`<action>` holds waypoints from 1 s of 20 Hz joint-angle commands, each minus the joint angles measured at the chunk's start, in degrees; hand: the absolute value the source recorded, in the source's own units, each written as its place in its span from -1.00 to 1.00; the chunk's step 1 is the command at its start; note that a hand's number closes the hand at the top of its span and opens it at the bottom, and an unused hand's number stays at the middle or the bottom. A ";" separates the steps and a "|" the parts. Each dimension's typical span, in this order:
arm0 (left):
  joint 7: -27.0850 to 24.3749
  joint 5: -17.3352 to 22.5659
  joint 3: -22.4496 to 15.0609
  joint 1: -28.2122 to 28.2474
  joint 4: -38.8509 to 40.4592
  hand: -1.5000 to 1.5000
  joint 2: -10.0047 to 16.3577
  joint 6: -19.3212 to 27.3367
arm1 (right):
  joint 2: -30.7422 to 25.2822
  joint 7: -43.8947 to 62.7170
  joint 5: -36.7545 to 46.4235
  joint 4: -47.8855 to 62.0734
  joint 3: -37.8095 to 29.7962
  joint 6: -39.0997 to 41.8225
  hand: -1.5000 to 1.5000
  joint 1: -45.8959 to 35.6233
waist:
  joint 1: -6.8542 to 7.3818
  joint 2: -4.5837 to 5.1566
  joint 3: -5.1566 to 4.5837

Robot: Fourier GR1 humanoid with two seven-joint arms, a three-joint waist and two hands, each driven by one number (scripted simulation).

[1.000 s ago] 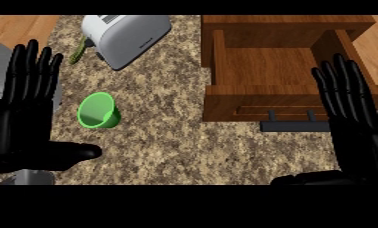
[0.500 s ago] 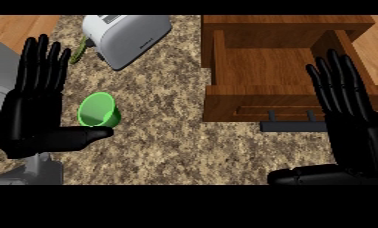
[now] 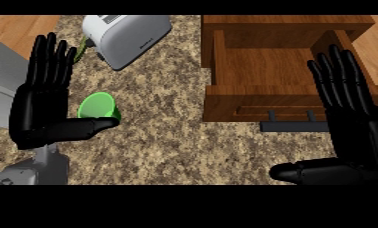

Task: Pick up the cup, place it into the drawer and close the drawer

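Observation:
A small green cup [image 3: 97, 106] lies on the speckled counter at the left, its mouth facing me. My left hand [image 3: 41, 103] is open just left of it, fingers straight and pointing away, the thumb stretched across the cup's near rim. The wooden drawer [image 3: 221, 79] stands pulled open at the upper right, its inside bare, a dark handle [image 3: 294, 124] on its front. My right hand [image 3: 354, 122] is open at the right edge, fingers up over the drawer's right side, thumb pointing left low down.
A white toaster [image 3: 125, 36] sits at the back left, beyond the cup. The counter's left edge [image 3: 22, 57] runs beside my left hand.
My left hand has moved right and up toward the cup, its thumb now over the cup's near rim. The right hand has shifted slightly left. The cup has stayed put.

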 commanded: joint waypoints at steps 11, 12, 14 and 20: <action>-6.80 0.88 2.33 6.68 7.76 -1.00 1.69 -3.58 | -0.30 -4.33 0.63 2.84 -0.83 1.70 -1.00 1.72 | 0.06 0.06 0.00; 0.97 0.22 1.59 6.43 0.97 -1.00 1.40 0.20 | -1.37 4.15 -1.46 -4.06 -1.61 0.33 -1.00 -0.07 | 0.07 -0.05 0.00; -5.61 1.92 3.73 7.43 8.48 -1.00 1.33 -2.58 | -0.02 1.89 -0.02 -2.36 -0.41 -0.47 -1.00 -0.94 | 0.07 0.01 -0.01; -7.86 -2.44 1.69 9.57 9.76 -1.00 -0.82 1.10 | -0.54 5.22 -1.65 -4.81 -1.14 -0.36 -1.00 -0.19 | 0.06 -0.05 -0.01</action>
